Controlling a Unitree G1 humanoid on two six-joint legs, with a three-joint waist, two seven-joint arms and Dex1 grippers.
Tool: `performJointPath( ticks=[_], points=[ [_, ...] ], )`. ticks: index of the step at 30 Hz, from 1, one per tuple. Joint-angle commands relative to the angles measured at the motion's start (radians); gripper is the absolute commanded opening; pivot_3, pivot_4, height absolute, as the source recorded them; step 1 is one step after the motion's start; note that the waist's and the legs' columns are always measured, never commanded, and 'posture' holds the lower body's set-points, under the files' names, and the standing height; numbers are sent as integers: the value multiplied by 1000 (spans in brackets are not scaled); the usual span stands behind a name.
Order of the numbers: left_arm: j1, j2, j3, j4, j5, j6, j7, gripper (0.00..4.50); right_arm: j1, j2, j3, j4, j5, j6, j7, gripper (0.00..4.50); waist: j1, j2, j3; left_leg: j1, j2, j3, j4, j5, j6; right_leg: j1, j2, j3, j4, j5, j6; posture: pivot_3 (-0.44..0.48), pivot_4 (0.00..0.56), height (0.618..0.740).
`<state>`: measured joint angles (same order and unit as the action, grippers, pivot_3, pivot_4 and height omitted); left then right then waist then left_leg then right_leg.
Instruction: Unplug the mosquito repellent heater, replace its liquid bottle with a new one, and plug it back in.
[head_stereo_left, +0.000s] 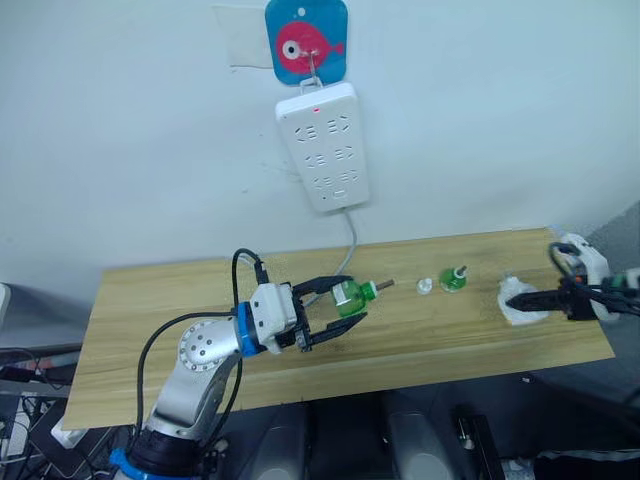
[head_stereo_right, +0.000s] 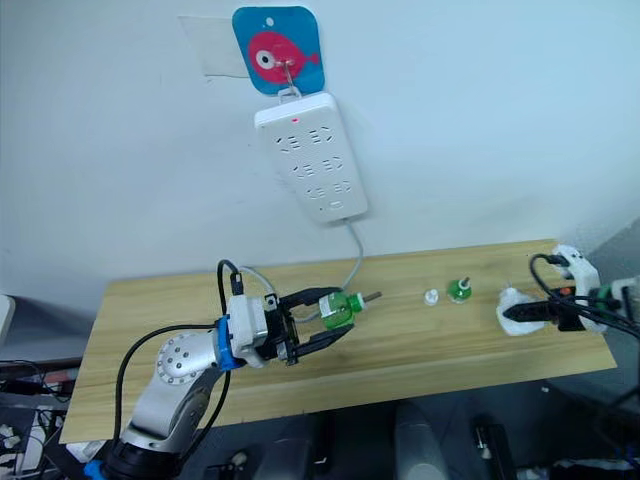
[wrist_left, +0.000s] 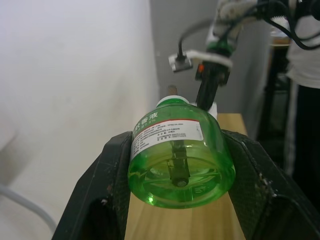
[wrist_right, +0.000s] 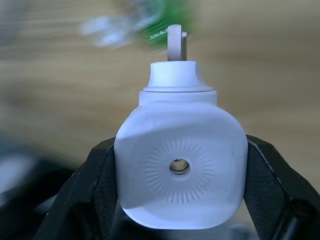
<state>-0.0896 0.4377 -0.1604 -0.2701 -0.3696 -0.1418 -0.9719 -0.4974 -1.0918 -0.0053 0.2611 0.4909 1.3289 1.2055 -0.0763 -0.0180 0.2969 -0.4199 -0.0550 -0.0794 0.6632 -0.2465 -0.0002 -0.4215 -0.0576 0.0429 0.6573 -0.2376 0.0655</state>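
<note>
mosquito repellent heater (head_stereo_left: 521, 302) lies at the table's (head_stereo_left: 180, 290) right end, well right of the wall-hung power strip (head_stereo_left: 322, 146), clamped by the right gripper (head_stereo_left: 532, 298). left gripper (head_stereo_left: 335, 312) holds a green liquid bottle (head_stereo_left: 349, 297) sideways, neck toward the heater, likely for insertion. left wrist view: bottle partly filled. right wrist view: heater's vent faces the camera.

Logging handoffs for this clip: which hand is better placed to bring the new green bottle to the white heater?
Left. The left hand grips the green plastic bottle with its wick toward the white rounded plastic heater, held in the right hand.
</note>
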Motion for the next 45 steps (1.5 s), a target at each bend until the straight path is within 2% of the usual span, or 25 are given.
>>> performJointPath(
  ticks=[1, 4, 9, 12, 14, 23, 38, 45],
  points=[
    [-2, 3, -3, -44, -38, -43, -45, 2243, 13, -17, -140, -79, 244, 212, 64, 2946, -7, 0, 0, 0, 0, 1, 0, 0, 0, 0, 0, 1, 1, 0, 0, -132, 293, 740],
    [-25, -2, -12, -39, -44, -69, -79, 2243, 2, 22, -220, -111, 525, 286, -31, 2946, -10, 0, 0, 1, 0, 3, 1, 0, 0, 1, -1, 2, 1, 0, 0, -138, 304, 740],
    [-56, -20, -23, -31, -46, -81, -95, 2243, -17, 123, -261, -96, 996, 286, -402, 2946, -8, -1, 1, 0, 0, 2, 0, -1, 1, 1, 1, 1, 0, 0, 0, -139, 305, 740],
    [-78, -28, -31, -13, -46, -80, -107, 2243, 47, 125, -194, -164, 1341, 156, -678, 2946, -5, -2, 1, -3, -1, 2, 1, -1, 2, -1, 1, 1, 0, 0, 0, -138, 311, 740],
    [-91, -31, -39, 1, -38, -70, -108, 2243, 84, 132, -161, -209, 1465, 70, -791, 2946, -4, -2, 1, -4, -1, 0, 2, -1, 2, -1, 1, -1, 0, 0, 0, -138, 311, 740],
    [-107, -44, -51, 19, -32, -58, -106, 2243, 110, 213, -156, -302, 1481, -6, -880, 2946, -7, -3, 1, -4, -1, 0, 2, -1, 2, -1, 2, -1, -1, 1, 1, -132, 317, 740],
    [-115, -36, -34, 66, -30, -79, -122, 2243, 106, 178, -148, -279, 1481, 21, -845, 2946, -7, -2, 2, -4, -1, 0, 2, -1, 2, -1, 0, 0, -1, 1, 1, -141, 329, 740],
    [-109, -51, -47, 67, -27, -63, -104, 2243, 130, 170, -131, -332, 1481, 12, -830, 2946, -7, -3, 2, -4, 0, -1, 2, -1, 2, -1, 0, 0, -2, 1, 1, -140, 325, 740]
  ],
)
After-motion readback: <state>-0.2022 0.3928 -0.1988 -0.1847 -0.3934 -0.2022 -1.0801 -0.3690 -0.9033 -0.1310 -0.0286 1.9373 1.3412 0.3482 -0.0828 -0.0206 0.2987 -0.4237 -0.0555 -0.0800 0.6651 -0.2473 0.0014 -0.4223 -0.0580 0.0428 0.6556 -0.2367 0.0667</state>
